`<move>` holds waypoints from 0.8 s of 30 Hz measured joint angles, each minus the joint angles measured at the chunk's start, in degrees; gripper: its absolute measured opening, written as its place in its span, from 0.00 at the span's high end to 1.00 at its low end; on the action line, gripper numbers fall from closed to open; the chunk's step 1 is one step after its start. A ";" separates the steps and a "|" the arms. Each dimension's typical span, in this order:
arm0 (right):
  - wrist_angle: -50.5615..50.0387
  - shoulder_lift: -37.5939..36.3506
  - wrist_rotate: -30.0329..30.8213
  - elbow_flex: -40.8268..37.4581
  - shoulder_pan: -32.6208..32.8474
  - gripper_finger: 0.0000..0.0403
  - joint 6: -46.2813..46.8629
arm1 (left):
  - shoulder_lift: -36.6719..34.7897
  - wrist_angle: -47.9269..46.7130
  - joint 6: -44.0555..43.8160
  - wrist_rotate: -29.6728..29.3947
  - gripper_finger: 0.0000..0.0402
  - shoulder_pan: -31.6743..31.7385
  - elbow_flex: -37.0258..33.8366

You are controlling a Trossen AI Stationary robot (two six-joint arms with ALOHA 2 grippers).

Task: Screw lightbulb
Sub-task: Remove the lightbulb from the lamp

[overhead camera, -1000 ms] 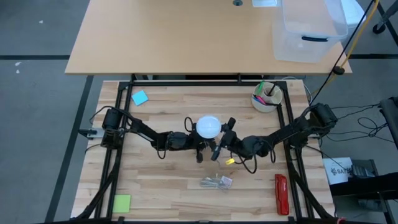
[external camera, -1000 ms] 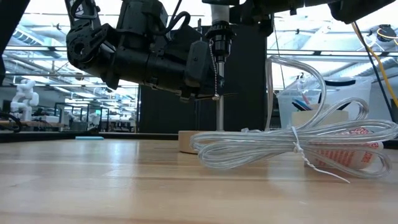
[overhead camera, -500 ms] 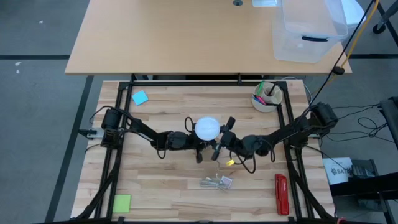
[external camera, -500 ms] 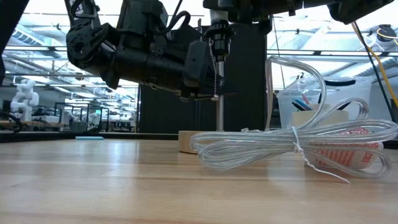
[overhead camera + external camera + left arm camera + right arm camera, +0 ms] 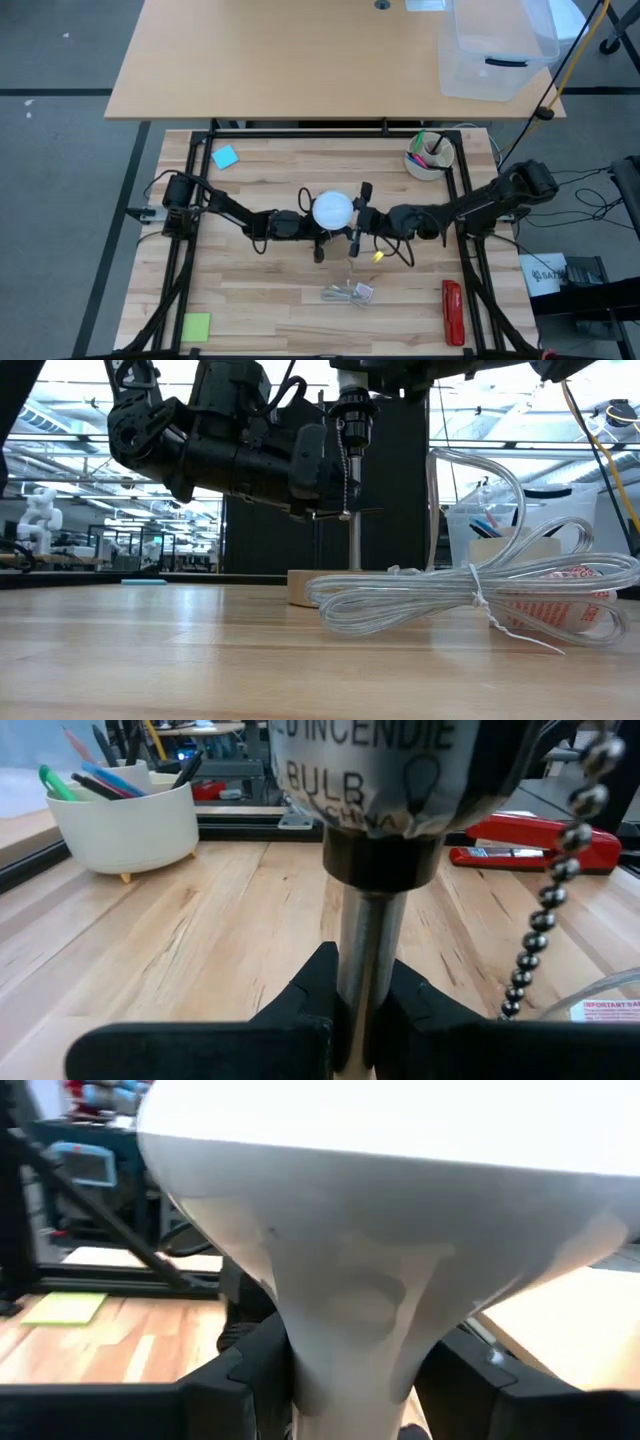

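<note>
Right gripper (image 5: 340, 1380): my fingers grasp the lightbulb (image 5: 333, 210) at its neck.
Left gripper (image 5: 362, 1010): clenched on the lamp stem (image 5: 362, 960).
Risk: neck probably slips; bulb cross-threads.

Robotics lab, open-plan. Butcher-block worktable (image 5: 300, 290) in a black metal frame (image 5: 195, 150), cables trailing off the side, plain desk (image 5: 290, 60) behind with a clear plastic bin (image 5: 495, 45). Low view: high industrial ceiling, long rows of benches, a small white robot arm (image 5: 38, 510) far back.
</note>
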 joint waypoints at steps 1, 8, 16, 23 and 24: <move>-0.44 -0.22 -2.32 0.00 -0.80 0.58 -0.36 | 0.00 -0.09 -0.07 0.06 0.93 -0.03 -0.02; -1.21 -0.44 -20.17 0.00 -7.66 0.57 -3.20 | 0.00 -0.18 -0.05 1.89 0.93 -0.08 -0.11; -2.22 -0.44 -37.41 0.12 -13.54 0.57 -4.94 | 0.02 -0.24 0.59 5.55 0.93 0.03 -0.02; -2.19 -0.29 -50.14 0.13 -18.38 0.57 -2.81 | 0.09 -0.39 -0.27 9.37 0.93 0.16 0.20; -2.15 -0.29 -50.60 0.13 -18.73 0.57 -2.23 | 0.09 -0.45 -0.45 9.44 0.93 0.16 0.20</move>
